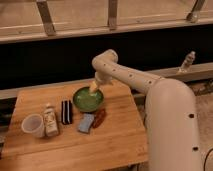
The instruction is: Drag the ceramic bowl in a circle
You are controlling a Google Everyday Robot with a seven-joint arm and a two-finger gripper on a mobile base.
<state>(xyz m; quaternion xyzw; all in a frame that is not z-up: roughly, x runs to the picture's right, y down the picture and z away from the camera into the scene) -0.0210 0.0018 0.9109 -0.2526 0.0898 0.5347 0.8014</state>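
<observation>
Overall light: dim and warm, with an orange-brown cast
Direction: light falls from above; the top of the wooden table [117, 137] and the upper side of the arm [131, 76] are the brightest parts
Background: the dark band [50, 60] behind the table swallows all detail; the ledge [75, 31] above it is paler
Arm: pale shell evenly lit, shaded along its underside
Gripper [94, 88]: at the far rim of the green bowl [85, 102], a yellowish smudge against it
Glare: faint sheen inside the bowl
Shadows: soft and short, close beside the cup [33, 125]
Focus: soft all over, outlines smeared, fine detail lost
</observation>
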